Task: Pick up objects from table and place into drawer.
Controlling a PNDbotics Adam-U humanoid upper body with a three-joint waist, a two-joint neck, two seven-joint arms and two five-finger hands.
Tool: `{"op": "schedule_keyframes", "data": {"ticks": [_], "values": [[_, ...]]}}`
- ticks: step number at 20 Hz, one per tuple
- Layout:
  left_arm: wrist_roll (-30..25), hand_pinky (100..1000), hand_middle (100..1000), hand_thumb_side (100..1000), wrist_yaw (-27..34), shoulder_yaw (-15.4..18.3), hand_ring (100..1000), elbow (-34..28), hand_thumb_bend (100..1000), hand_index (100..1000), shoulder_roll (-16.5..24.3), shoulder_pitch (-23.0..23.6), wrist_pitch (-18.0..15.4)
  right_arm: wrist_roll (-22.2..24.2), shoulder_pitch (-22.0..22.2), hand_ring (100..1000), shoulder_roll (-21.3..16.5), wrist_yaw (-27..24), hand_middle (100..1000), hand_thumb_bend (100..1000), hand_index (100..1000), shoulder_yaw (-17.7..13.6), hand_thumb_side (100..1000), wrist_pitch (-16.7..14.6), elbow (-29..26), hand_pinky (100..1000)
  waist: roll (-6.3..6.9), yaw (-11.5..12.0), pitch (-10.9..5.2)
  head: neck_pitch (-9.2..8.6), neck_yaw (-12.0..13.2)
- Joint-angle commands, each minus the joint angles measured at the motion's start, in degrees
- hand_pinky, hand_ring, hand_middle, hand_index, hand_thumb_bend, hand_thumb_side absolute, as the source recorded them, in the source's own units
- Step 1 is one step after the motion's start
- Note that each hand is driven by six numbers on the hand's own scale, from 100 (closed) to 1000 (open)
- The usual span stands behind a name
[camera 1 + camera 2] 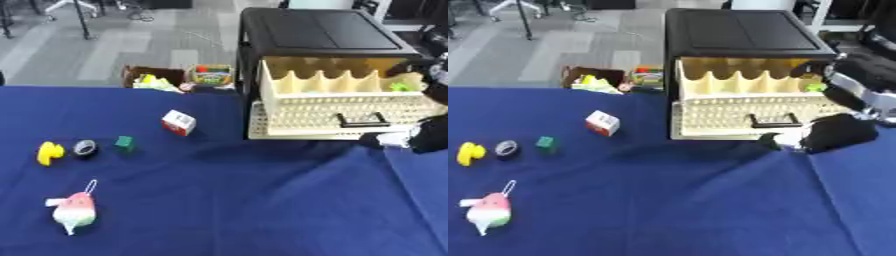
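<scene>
On the blue-cloth worktop lie a plush watermelon, a yellow duck and a tape ring — well apart from the open cream lattice drawer. The right robot hand is beside it — grip unclear.

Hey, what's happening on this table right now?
A humanoid robot is clearing small items off a blue table into a cream drawer pulled out of a black cabinet. Its right hand is by the drawer's front right corner; whether it holds anything cannot be told. A green item already lies in the drawer. Waiting on the cloth are a red-and-white box, a green cube, a tape roll, a yellow toy and a watermelon-coloured plush.
</scene>
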Motion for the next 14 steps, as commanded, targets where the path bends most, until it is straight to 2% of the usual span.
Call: {"op": "schedule_keyframes", "data": {"ticks": [1,2,4,5,8,10,11,12,13,14], "values": [[-1.1,417,563,679,-2.2,1.5,485,-1.0,268,850,4.3,1.2,0.7,5.9,-2.0,100,-0.1,1.6,100,560,850,-4.8,809,5.5,-1.0,100,0.24,-0.3,-1.51,1.11,1.2],[-1.9,421,570,673,-3.0,1.7,486,-1.0,275,855,5.5,2.3,0.9,5.0,-2.7,100,0.2,2.3,100,536,834,-6.2,847,4.6,-1.0,100,0.36,-0.4,-1.74,1.46,1.5],[-3.5,425,578,673,-4.7,2.0,487,-1.0,286,863,8.0,4.2,1.3,3.4,-4.0,100,0.7,3.3,100,435,810,-8.9,864,3.0,-1.0,100,0.59,-0.8,-2.16,2.05,1.8],[-4.3,438,595,672,-5.5,1.9,496,-1.0,301,868,9.3,5.1,1.4,2.6,-4.7,100,1.0,3.5,100,312,806,-10.2,867,2.3,-1.0,100,0.71,-0.8,-2.39,2.28,1.8],[-6.8,440,597,674,-8.0,1.9,497,-1.0,301,870,13.3,6.9,2.1,0.0,-5.4,100,1.4,2.0,100,299,804,-14.1,870,0.1,-1.0,100,0.68,-0.9,-2.75,2.57,1.8],[-8.6,440,597,674,-9.8,2.4,497,-1.0,301,870,14.4,6.8,3.0,-1.7,-4.9,100,1.3,0.3,100,299,804,-15.3,870,-0.8,-1.0,100,0.57,-0.9,-2.76,2.58,1.9],[-9.4,451,629,713,-10.7,2.4,522,-1.0,285,890,14.5,6.9,3.3,-2.6,-4.8,136,1.3,-0.6,140,167,803,-15.6,896,-1.0,-1.0,100,0.64,-0.8,-2.85,2.61,1.8],[-10.2,453,634,716,-11.5,1.8,527,-1.0,282,894,15.3,7.5,3.4,-3.5,-5.4,143,2.0,-1.3,146,164,804,-16.4,897,-1.5,-1.0,100,1.16,-0.6,-3.39,3.02,1.6],[-11.0,462,645,720,-12.3,0.9,544,-1.0,273,903,16.2,8.4,3.6,-4.3,-6.3,181,2.9,-2.0,179,185,806,-17.4,942,-2.2,-1.0,138,1.46,-0.7,-3.74,3.24,1.8],[-11.8,464,649,719,-13.1,-0.2,551,-1.0,270,905,17.3,9.5,3.7,-5.1,-7.3,185,3.9,-2.5,180,172,806,-18.5,927,-2.7,-1.0,145,1.63,-0.9,-3.94,3.33,2.1]]}}
